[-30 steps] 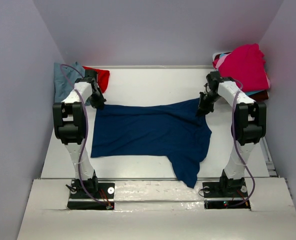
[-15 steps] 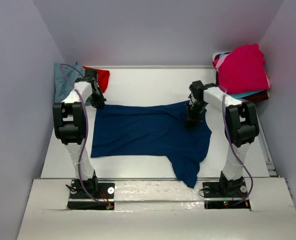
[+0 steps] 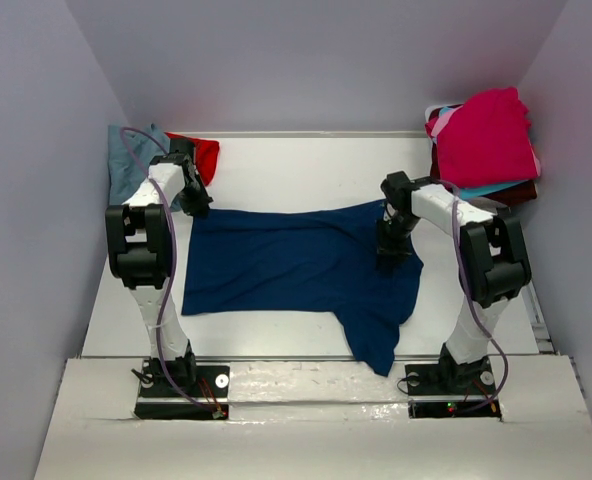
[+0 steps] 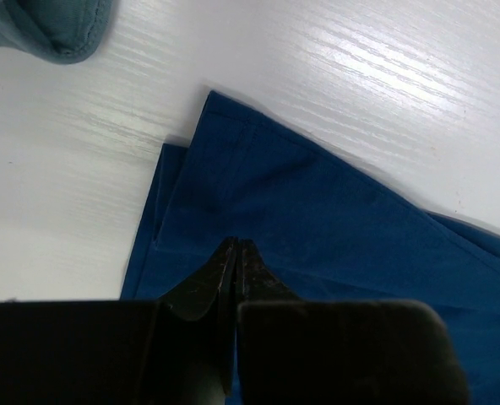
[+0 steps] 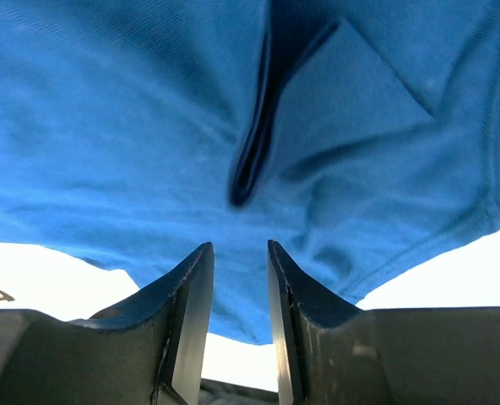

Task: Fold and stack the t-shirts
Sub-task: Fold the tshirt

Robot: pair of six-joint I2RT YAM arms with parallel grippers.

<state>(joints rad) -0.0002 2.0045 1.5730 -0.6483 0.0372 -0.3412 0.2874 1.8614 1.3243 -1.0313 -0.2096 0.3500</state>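
Against the earlier views, the navy blue soft-cloth t-shirt is being left almost unmoved. The right gripper is being brought in off the shirt's far right corner, inward and toward the near side, with its jaws being parted.

The shirt is being kept spread flat at the middle of the white table. Its long axis is running left to right between the two arms, and one lobe is trailing toward the near edge on the right.

In the right wrist view the right gripper's jaws are being shown a narrow way apart. Nothing is being held between them, and a dark crease of the cloth is lying just ahead of the tips.

The left gripper is being held closed at the shirt's far left corner, with its tips set down on the cloth. Whether a fold is being pinched there cannot be told.

The coming regrasp is being judged to fall to the right arm. The shirt's right end lies directly under and ahead of that gripper, while the left is already occupied at the opposite end.

Further out, a dusty blue-grey tee and a red tee are being kept at the far left. A heap of magenta and red tees is being kept at the far right.
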